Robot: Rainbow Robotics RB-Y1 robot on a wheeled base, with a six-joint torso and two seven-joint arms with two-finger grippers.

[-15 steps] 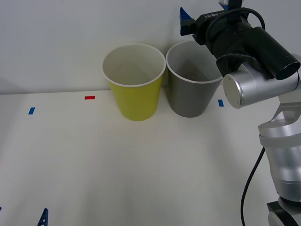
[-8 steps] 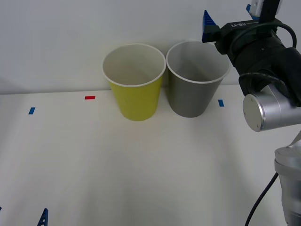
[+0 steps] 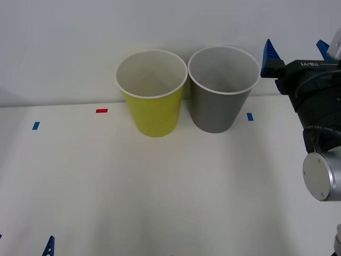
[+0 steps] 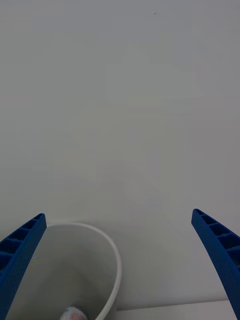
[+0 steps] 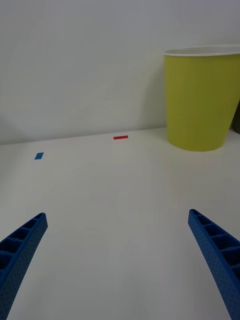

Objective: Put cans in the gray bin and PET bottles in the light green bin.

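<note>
Can point(image 4: 73, 314) lies inside your gray bin point(image 3: 221, 106), beside the green bin point(image 3: 154, 109). Right gripper point(image 3: 294, 52) hovers just right of it, spread wide; left gripper point(image 5: 120, 260) wide above the worktop point(image 3: 160, 186).

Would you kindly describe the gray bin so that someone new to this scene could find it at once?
On the white table, two tall round tapered bins stand side by side against the back wall. The gray bin is the one on the robot's right, nearest the open right end effector. Its dark gray wall sets it apart from the light green bin, and a small can lies at its bottom.
</note>
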